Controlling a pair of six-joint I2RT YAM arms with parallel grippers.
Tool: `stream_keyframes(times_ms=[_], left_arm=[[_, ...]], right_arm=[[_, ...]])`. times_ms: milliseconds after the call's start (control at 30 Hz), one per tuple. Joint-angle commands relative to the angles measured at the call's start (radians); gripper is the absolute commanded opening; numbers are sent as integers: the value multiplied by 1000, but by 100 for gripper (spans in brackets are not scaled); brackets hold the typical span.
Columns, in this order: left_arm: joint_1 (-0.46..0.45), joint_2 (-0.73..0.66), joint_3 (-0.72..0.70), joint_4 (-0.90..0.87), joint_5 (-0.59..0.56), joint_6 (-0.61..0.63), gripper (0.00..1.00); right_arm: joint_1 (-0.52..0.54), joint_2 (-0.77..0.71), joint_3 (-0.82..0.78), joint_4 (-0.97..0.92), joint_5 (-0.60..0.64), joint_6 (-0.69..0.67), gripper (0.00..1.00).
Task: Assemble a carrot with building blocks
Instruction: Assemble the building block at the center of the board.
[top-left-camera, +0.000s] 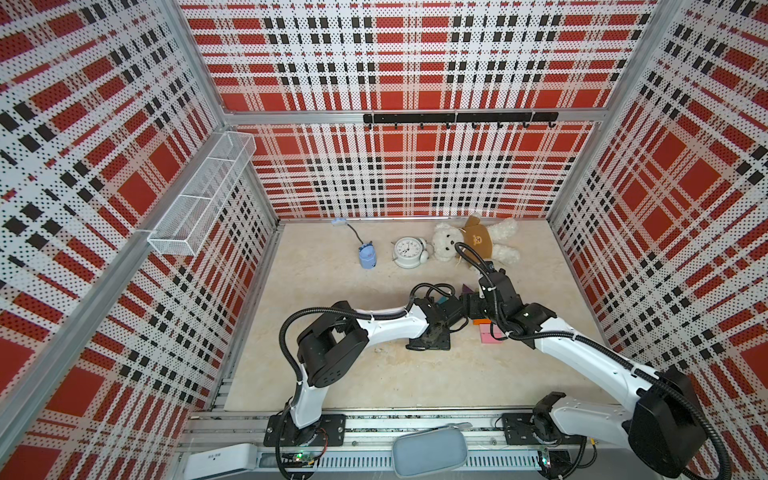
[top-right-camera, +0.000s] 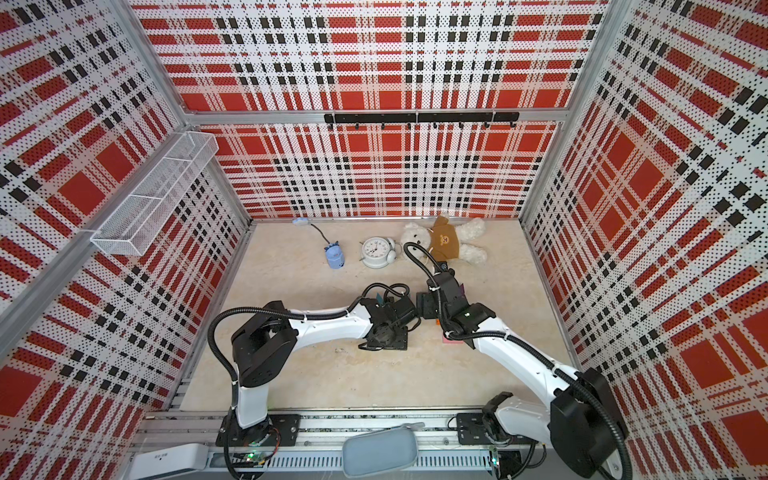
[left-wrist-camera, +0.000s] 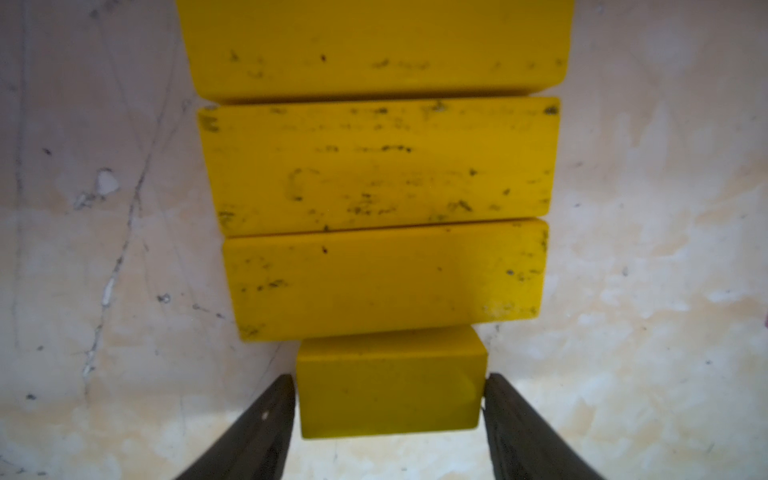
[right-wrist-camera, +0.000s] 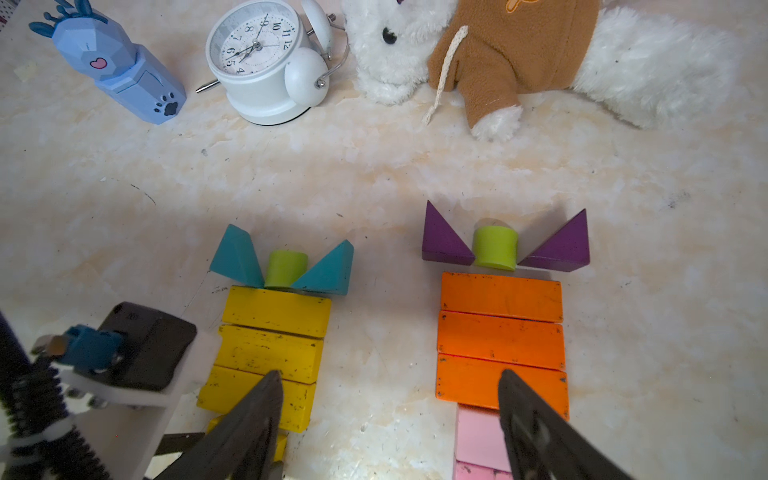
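- The left gripper brackets the small yellow block, fingers right at its sides; clamped or just clear, I cannot tell.
- That block lies on the tabletop, butted against the lowest of three yellow bars.
- The right gripper hangs wide open, empty, over the gap between yellow bars and orange bars.
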Motion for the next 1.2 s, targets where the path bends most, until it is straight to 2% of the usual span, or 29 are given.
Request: stream_keyframes(times_ms=[0,267,633,1167], left_arm=[[-7,-25,-7,-14,-23,-9,74],[-23,-41,-15,-29,-25,-12,78],[-15,-21,-13,-15,-31,-5,67],[-3,-16,-13,-5,-29,0,66]], right_arm=[[-4,-19,-10,35,-4,2,84],[-4,-15,-10,35,-10,-1,84],[-4,-11,-9,37,-16,0,84],[-5,-3,-8,40,-24,-3,84]])
